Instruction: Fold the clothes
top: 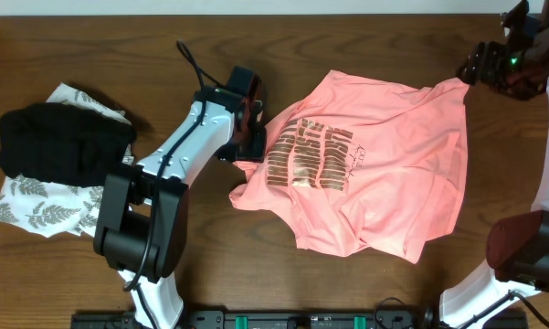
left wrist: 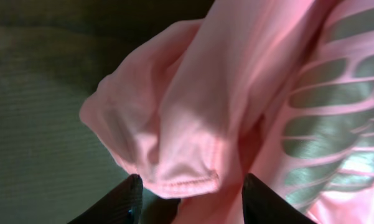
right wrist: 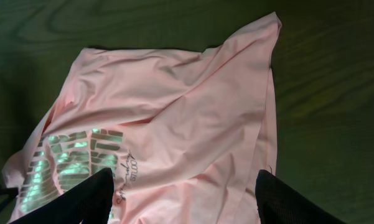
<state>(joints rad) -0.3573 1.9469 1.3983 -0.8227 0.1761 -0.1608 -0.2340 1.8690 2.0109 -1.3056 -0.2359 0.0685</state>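
T-shirt (top: 374, 164) hem inside left gripper (left wrist: 193, 202)

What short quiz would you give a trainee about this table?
1. True or false: the pink T-shirt is already folded neatly.
2. What lies on the white leaf-print garment? A) a black garment B) a towel C) a cap
3. Which arm's jaws stand either side of the T-shirt's hemmed edge?
Key: 1 false, it lies spread and rumpled; 2 A; 3 the left arm.
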